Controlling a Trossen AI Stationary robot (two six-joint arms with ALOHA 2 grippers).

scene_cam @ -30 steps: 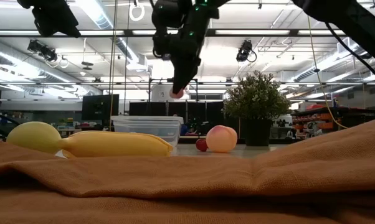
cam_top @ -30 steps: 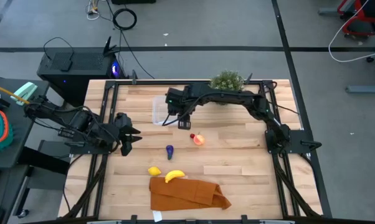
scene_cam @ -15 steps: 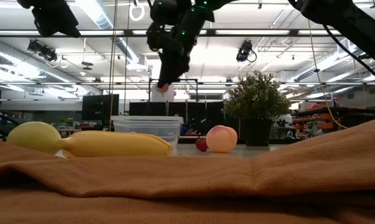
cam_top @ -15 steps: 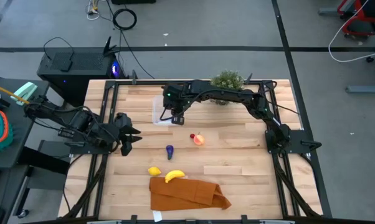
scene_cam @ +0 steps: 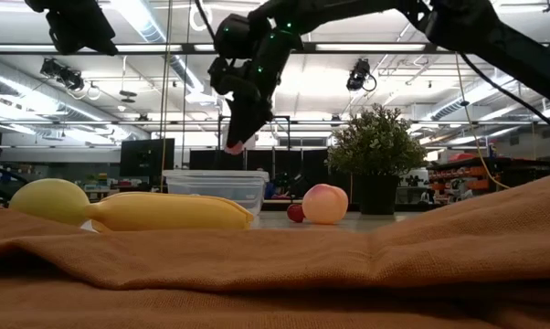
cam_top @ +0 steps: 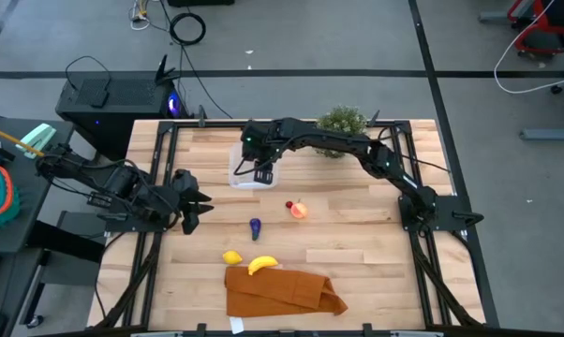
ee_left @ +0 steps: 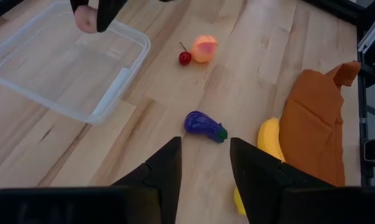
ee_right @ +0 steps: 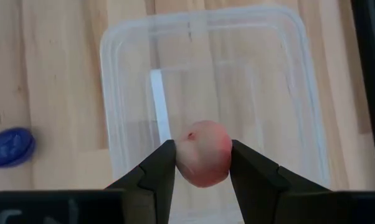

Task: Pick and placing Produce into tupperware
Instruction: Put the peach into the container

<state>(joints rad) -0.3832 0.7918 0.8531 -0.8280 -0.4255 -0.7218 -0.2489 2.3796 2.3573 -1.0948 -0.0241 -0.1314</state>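
Note:
My right gripper (cam_top: 261,174) hangs over the clear tupperware (cam_top: 244,167), shut on a small pink round fruit (ee_right: 204,160). The low view shows that fruit (scene_cam: 235,146) well above the tupperware's rim (scene_cam: 216,174). Loose on the wooden table lie a red-peach fruit (cam_top: 300,210) with a tiny red piece (cam_top: 289,204) beside it, a dark purple piece (cam_top: 255,226), a lemon (cam_top: 231,256) and a banana (cam_top: 262,265). My left gripper (cam_top: 196,208) waits at the table's left edge, open, with nothing between its fingers (ee_left: 166,168). My right gripper pinches the pink fruit by two opposite sides (ee_right: 182,155) between its two fingers. The fingers come from above, slanting steeply down. The fruit hangs clear of everything, over the inside of the tupperware (ee_right: 113,93).
An orange-brown folded cloth (cam_top: 282,292) lies at the near edge, just beyond the banana. A green bushy plant (cam_top: 341,122) stands at the far edge, to the right of the tupperware. Bare wood shows right of the red-peach fruit.
My right gripper has carried the pink fruit toward the table's left edge and a little toward the far edge, from beside the tupperware to over it, sinking slightly. The fruit stays pinched and clear of the container.

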